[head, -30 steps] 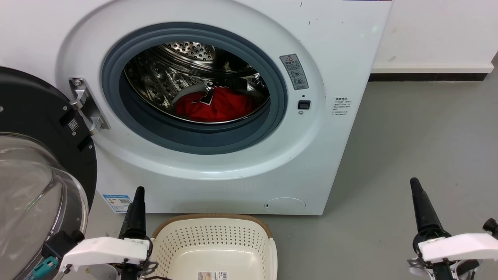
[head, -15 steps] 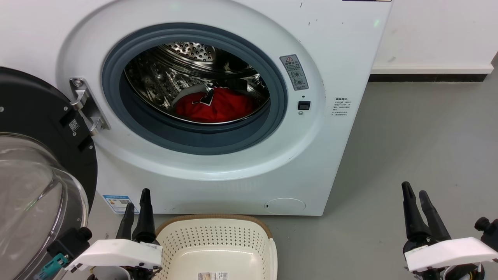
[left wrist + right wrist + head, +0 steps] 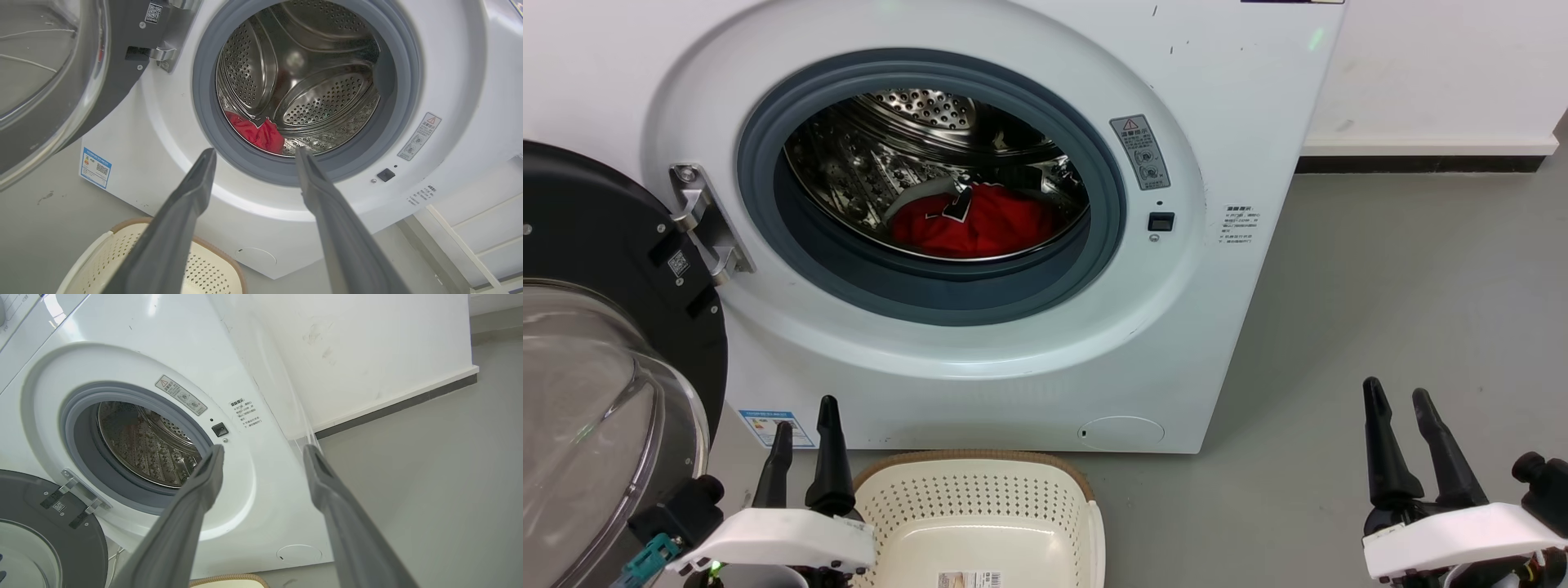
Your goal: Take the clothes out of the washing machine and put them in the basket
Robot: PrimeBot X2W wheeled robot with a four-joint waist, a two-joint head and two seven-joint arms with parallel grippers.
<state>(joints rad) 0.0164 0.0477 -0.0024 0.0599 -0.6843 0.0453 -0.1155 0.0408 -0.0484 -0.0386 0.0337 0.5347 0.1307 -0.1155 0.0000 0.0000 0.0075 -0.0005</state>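
A scuffed white wall (image 3: pixel 1437 73) meets the smooth grey floor (image 3: pixel 1405 278) along a dark skirting strip (image 3: pixel 1421 162).

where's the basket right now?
Head view, bottom centre: the basket sits on the floor directly in front of the washing machine, just right of the left gripper.

Left tool (image 3: pixel 805 414), right tool (image 3: pixel 1396 388): paired long fingers (image 3: pixel 1380 457), black, conical, tapering to rounded tips; matte grey seen close in wrist views. Left wrist housing (image 3: pixel 776 535), right wrist housing (image 3: pixel 1454 535): white, angular. Teal connector (image 3: pixel 645 562), black knob (image 3: pixel 1530 469) alongside.
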